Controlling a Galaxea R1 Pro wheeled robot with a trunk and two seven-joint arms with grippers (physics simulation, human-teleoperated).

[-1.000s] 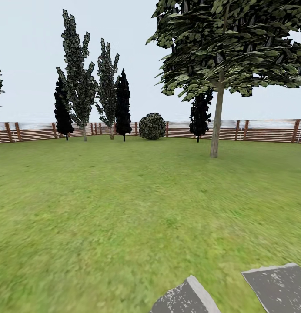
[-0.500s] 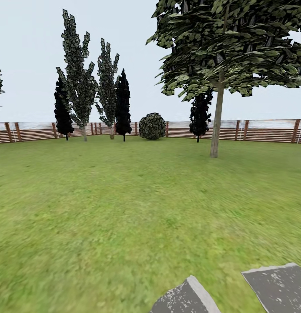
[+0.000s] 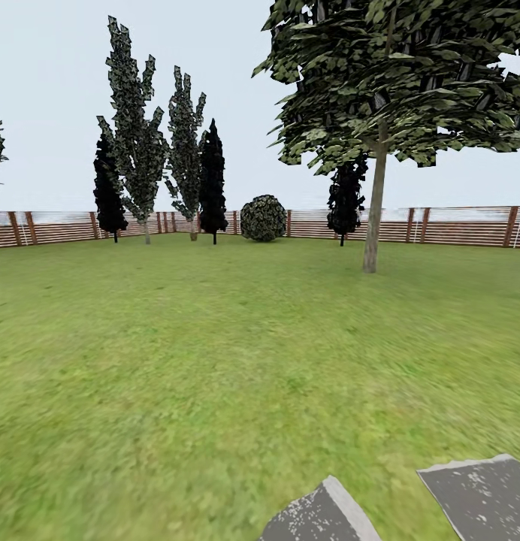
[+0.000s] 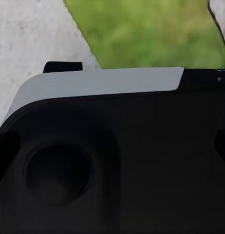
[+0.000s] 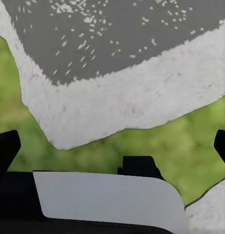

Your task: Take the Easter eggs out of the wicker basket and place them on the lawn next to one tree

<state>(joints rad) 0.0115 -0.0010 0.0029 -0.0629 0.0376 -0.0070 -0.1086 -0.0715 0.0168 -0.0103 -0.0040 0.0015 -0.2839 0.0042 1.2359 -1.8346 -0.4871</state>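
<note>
Head view looks out across the lawn [image 3: 215, 361], a wide stretch of mottled green running back to a brown slatted fence [image 3: 455, 225]. A tree [image 3: 374, 218] with a slim pale trunk and a heavy dark crown stands to the right, well out on the grass. Along the fence are narrow black conifers [image 3: 213, 184], taller grey-green trees [image 3: 136, 128] and a round bush [image 3: 263, 218]. Two speckled grey slabs [image 3: 482, 496] sit at the near edge.

From the left wrist, a black and grey housing [image 4: 112, 156] blocks the fingers, with grass and pale stone behind; whether that gripper is open, I can't tell. The right wrist shows a similar housing [image 5: 107, 200] over grass and a grey slab [image 5: 117, 63]; its grip can't be judged either. Basket and eggs aren't visible from here.
</note>
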